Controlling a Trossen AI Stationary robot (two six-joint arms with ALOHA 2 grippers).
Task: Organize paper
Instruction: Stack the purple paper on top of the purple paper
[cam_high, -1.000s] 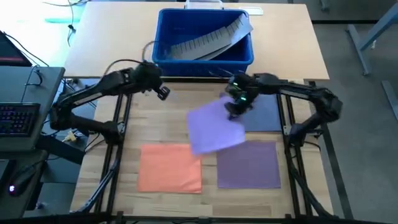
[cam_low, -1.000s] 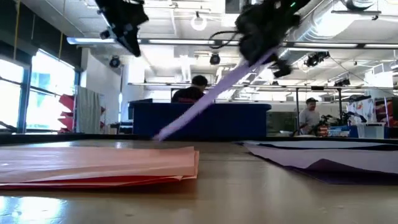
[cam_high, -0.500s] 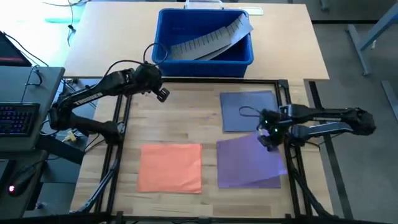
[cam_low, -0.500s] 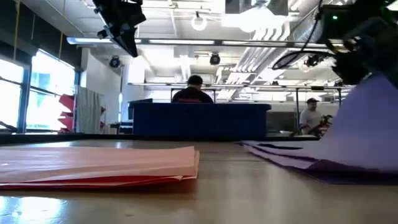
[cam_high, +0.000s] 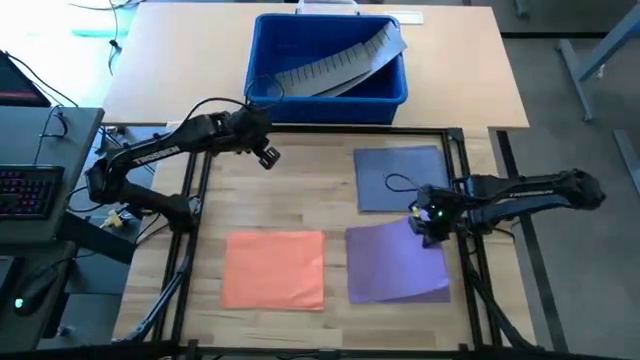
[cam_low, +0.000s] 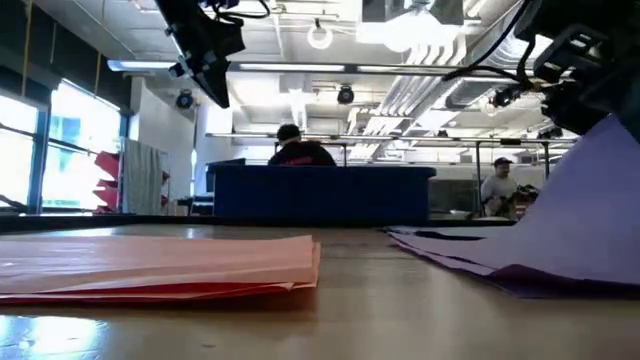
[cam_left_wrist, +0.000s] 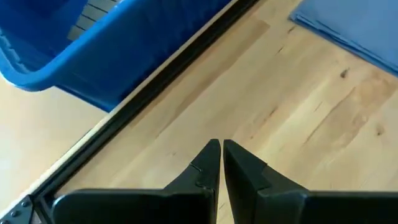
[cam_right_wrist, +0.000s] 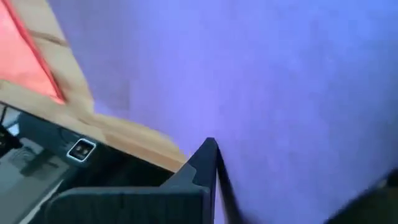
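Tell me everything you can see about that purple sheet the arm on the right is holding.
The purple sheet is thin, matte paper, roughly square, light violet. It lies at the near right of the wooden table, over another purple sheet beneath it. The right gripper pinches its far right corner, so that corner is lifted and the sheet slopes down to the table in the low view. It sits beside the orange paper without touching it, and just in front of the blue sheet.

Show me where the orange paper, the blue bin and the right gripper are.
orange paper (cam_high: 273, 268): high view, middle of the sheet.
blue bin (cam_high: 262, 60): high view, its left wall.
right gripper (cam_high: 428, 226): high view, at the purple sheet's edge.
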